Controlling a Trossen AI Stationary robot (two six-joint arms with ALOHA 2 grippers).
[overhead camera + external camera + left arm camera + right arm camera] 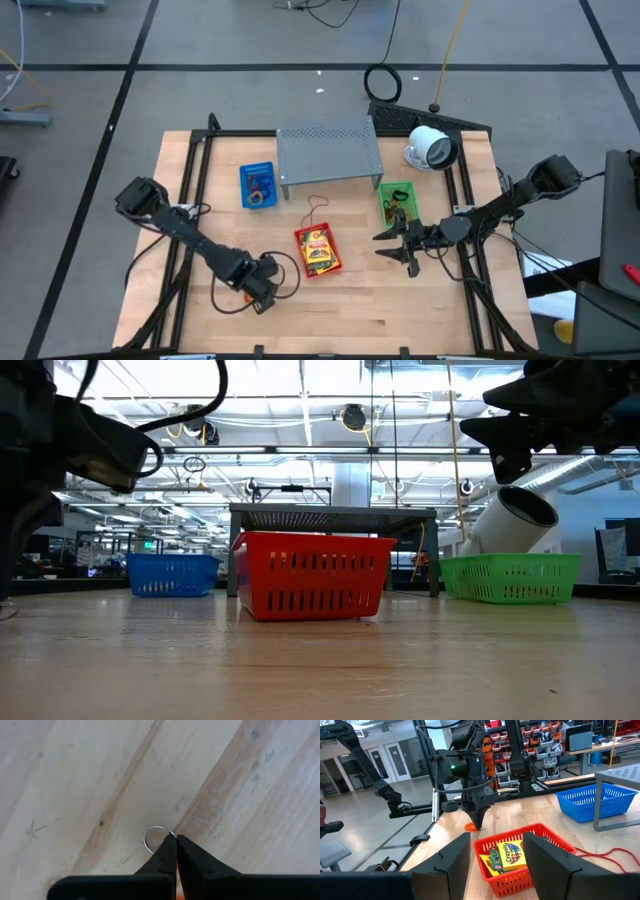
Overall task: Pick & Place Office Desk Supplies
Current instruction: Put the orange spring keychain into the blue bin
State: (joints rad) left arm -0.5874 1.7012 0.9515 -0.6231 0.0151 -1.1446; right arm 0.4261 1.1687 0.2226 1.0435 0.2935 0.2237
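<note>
Left tool point(176, 838) is pinched on a thin silver wire ring point(152, 837) at the table point(75, 780). Red basket point(318, 251) sits just beside it, toward the table's middle. Right tool point(495, 855), partly open, hangs farther off.

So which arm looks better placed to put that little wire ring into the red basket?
The left. Its tool is already shut on the ring, low over the table just left of the red basket. The right tool is open, empty, and on the basket's far side, near the green basket.
</note>
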